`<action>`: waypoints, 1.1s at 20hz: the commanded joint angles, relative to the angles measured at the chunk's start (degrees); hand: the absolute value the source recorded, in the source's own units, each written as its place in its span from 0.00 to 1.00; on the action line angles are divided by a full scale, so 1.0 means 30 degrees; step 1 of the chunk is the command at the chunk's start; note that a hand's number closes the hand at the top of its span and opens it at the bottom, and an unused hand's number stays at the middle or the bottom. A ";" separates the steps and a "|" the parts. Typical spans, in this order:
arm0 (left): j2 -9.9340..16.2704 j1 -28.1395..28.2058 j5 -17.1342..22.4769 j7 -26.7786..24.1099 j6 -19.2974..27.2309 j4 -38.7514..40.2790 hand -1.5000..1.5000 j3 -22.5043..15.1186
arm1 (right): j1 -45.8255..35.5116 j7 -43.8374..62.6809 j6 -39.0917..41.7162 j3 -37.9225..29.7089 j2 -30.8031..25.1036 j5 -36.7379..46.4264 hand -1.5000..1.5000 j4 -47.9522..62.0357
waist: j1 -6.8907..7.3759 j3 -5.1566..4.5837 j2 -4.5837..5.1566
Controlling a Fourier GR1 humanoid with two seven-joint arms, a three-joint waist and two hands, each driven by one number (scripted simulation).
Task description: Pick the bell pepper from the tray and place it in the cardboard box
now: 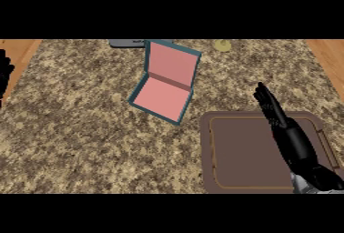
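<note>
At the desk's left edge a black left hand (5,73) is seen resting, fingers straight. Toward the desk's back middle one teal box (164,84) with a pink lining lies opened. Near the front right corner one brown tray (235,154) is crossed by the right hand (272,109), fingers straight and together, nothing visibly held. No bell pepper can be seen; its place cannot be told. It is judged that the pepper should be located before any closing of fingers is attempted.

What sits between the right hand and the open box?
Nothing: in the head view, only bare counter and the tray's rim separate the right hand from the box.
</note>
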 commanded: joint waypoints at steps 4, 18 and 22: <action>-0.0469 0.0370 0.0112 -0.0369 -0.1536 -0.1073 0.50 -0.1589 | -0.0227 0.2789 -0.3876 -0.6278 -0.2809 0.0209 0.00 -0.1947 | -0.1059 -0.0465 0.0025; -0.2668 -0.0412 -0.0013 -0.0807 -0.3855 0.0222 0.50 -0.4273 | 0.6966 0.5475 -0.2852 -0.9213 -0.9503 0.6161 0.00 -0.2813 | -0.0061 -0.0410 0.0334; -0.2898 -0.0774 -0.0223 -0.0492 -0.3797 -0.0113 0.50 -0.4279 | 0.7183 0.9512 -0.0974 -0.8192 -1.1113 0.7517 0.00 -0.4637 | 0.0199 -0.0433 0.0361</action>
